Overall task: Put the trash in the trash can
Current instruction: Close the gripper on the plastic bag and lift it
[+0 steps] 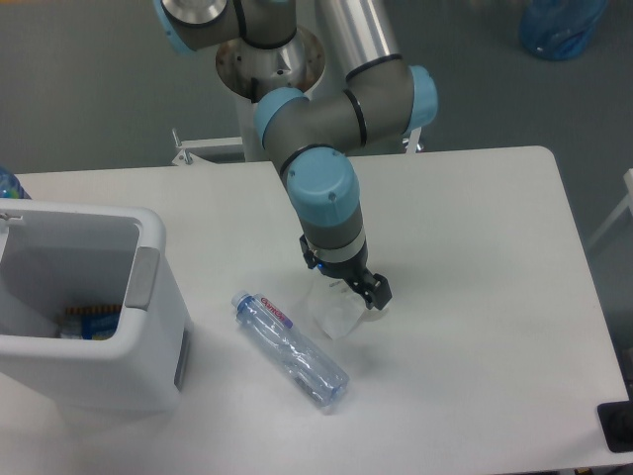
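The crumpled clear wrapper (332,313) lies on the white table near its middle. My gripper (344,281) is down over the wrapper's upper part, open, with one finger on each side of it; part of the wrapper is hidden under the jaws. The clear bottle (290,348) with a red-and-white label near its cap lies on its side just left of and below the wrapper, untouched. The white trash can (153,297) with a grey side panel stands at the table's left end, well left of the gripper.
Some trash (89,320) lies in the can's bottom. A blue object (6,183) peeks in at the left edge behind the can. A black item (615,426) sits at the table's lower right corner. A blue water jug (560,26) stands on the floor, top right.
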Tool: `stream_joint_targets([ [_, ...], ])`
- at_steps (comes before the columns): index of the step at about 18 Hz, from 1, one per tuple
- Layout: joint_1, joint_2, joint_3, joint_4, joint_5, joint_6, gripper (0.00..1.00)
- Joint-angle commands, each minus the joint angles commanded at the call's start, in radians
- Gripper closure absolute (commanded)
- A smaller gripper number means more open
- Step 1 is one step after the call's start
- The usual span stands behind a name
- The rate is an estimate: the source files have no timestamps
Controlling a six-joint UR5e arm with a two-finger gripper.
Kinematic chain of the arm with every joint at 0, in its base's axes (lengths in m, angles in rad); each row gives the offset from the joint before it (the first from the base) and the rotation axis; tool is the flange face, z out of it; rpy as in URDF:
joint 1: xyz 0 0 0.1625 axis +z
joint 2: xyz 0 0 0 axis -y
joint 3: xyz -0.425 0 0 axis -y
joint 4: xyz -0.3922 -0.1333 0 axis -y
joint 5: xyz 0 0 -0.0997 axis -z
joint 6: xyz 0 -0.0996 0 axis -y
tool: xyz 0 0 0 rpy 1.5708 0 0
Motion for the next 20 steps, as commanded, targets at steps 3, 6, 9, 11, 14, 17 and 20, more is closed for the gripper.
stream_joint_targets([
  [3, 0.002, -0.021, 0.000, 0.002, 0.015, 0.025, 0.01],
  [6, 0.000, -0.038, 0.000, 0.002, 0.048, 0.026, 0.01],
  [9, 0.003, -0.048, 0.003, 0.009, 0.048, 0.026, 0.02],
  [11, 0.006, -0.060, 0.011, 0.008, 0.048, 0.018, 0.10],
  [14, 0.008, -0.060, 0.014, 0.005, 0.048, 0.017, 0.38],
  [17, 0.011, -0.060, 0.028, 0.002, 0.048, 0.017, 0.66],
  [20, 0.012, -0.058, 0.028, 0.002, 0.048, 0.018, 0.77],
])
